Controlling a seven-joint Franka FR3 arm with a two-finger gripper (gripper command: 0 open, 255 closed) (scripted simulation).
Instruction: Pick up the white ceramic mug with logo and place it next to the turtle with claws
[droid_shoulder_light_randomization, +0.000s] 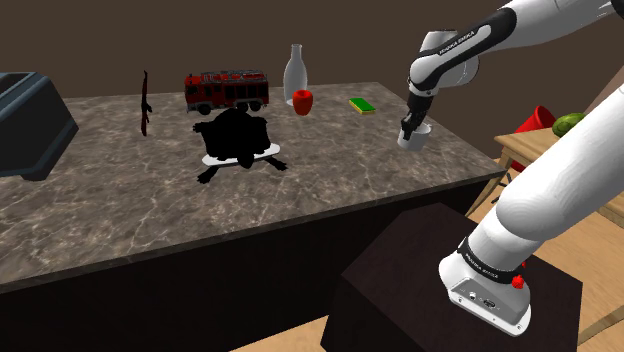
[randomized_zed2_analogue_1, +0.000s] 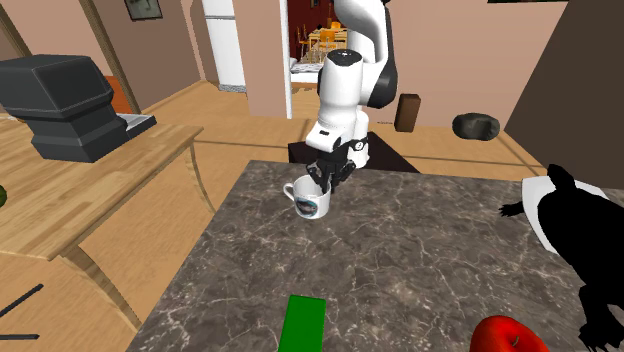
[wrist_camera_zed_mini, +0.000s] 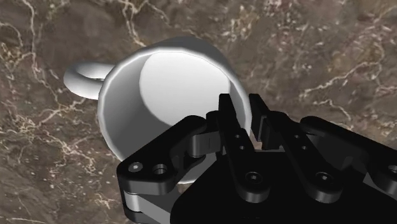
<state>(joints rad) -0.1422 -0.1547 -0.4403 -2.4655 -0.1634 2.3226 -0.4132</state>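
Gripper (wrist_camera_zed_mini: 249, 109) tight on mug (wrist_camera_zed_mini: 167, 76); logo (randomized_zed2_analogue_1: 310, 206) unreadable

White mug (randomized_zed2_analogue_1: 308, 200) upright — black turtle (droid_shoulder_light_randomization: 240, 135) well apart.

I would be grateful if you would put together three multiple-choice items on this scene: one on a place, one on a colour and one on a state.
1. In the shoulder view, relative to the turtle, the white mug stands:
A) to its left
B) to its right, near the counter's right end
C) on its back

2. The toy fire truck is mainly:
A) blue
B) red
C) yellow

3. The white mug is:
A) upright, opening up
B) lying on its side
C) upside down

Key:
1 B: the mug sits well to the right of the turtle on the counter.
2 B: the truck's body is red.
3 A: the wrist view looks into the mug's open mouth, where the gripper clasps its rim.
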